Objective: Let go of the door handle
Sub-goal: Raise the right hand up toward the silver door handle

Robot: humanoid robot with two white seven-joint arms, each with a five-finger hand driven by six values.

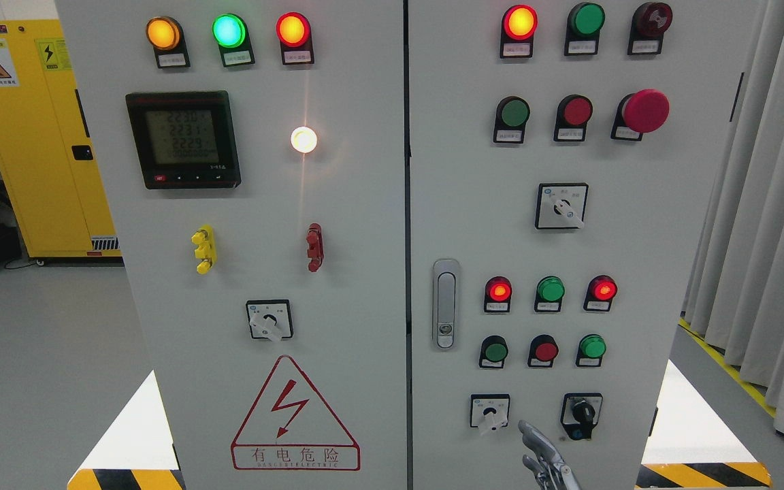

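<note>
At the bottom edge, right of the middle, the right hand [547, 457] is showing its metal fingers [531, 433] loosely spread, gripping nothing. The silver recessed door handle [445, 303] is sitting flush on the right grey cabinet door [637, 238] (well above the hand), so the release is not looking done yet.

Grey cabinet, bright lamps, silver hand

Above the silver-grey hand [545, 459], the pale grey cabinet door [637, 238] carries red, green and black buttons; up-left of it the door handle [444, 303] is silver, left a red-outlined warning triangle [295, 415], lower right black-and-yellow floor stripes [701, 474].
</note>
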